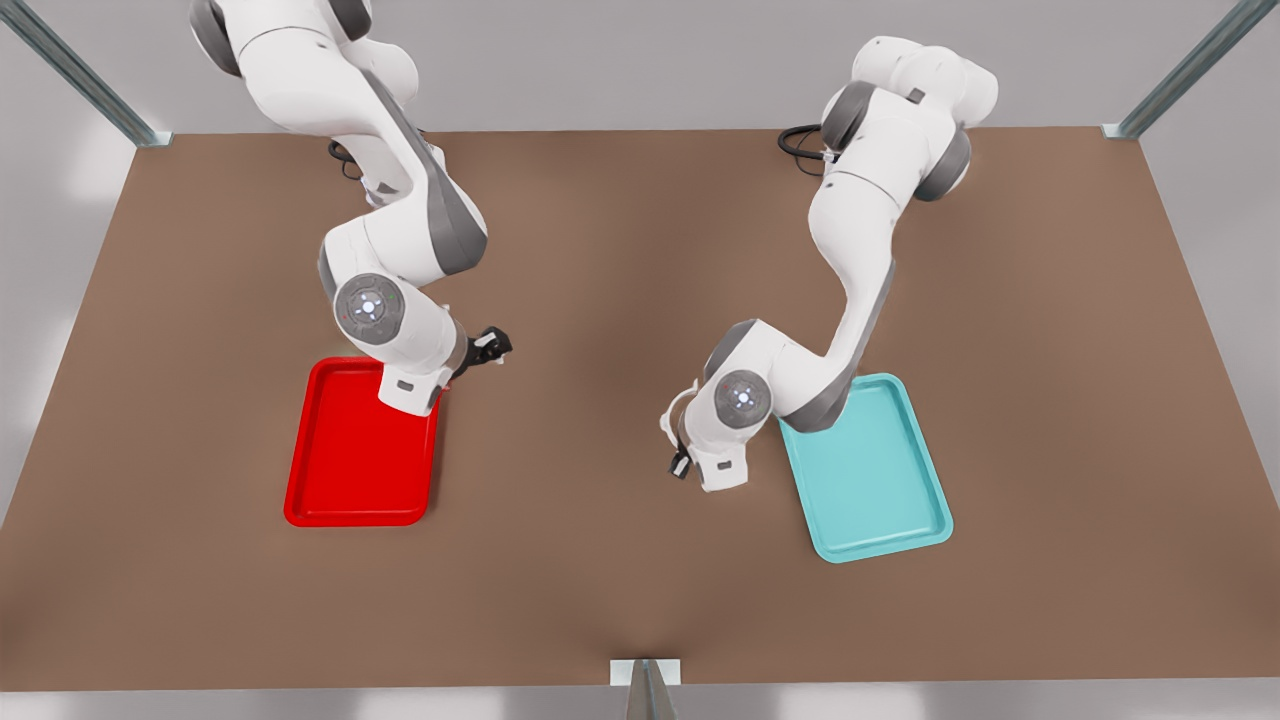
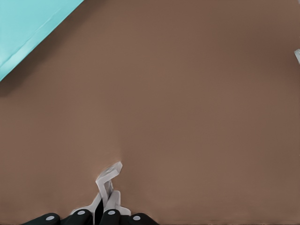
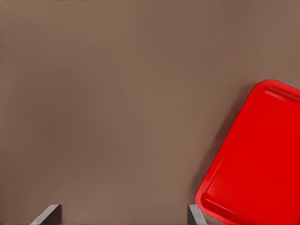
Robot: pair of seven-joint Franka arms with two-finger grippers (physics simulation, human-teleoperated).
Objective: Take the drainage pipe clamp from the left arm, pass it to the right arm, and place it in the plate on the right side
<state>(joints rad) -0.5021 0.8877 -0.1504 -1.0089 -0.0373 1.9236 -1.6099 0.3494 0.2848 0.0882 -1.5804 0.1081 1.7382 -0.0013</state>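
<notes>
The drainage pipe clamp (image 2: 108,180) is a thin white curved clip pinched between the fingers of my left gripper (image 2: 96,216), which is shut on it above bare table. In the front view that gripper (image 1: 681,464) hangs beside the teal tray's far-left corner, and the clamp (image 1: 670,415) sticks out of it. My right gripper (image 1: 490,347) hovers at the far right corner of the red plate (image 1: 350,480), on the front view's left. Its fingers (image 3: 194,215) stand wide apart and open, with nothing between them. The plate (image 3: 258,164) lies beside them.
A teal tray (image 1: 870,470) lies on the front view's right, partly under the left arm; its corner (image 2: 28,23) shows in the left wrist view. Brown table stretches between the two trays. Metal frame posts stand at the far corners, and a bracket (image 1: 645,672) sits at the front edge.
</notes>
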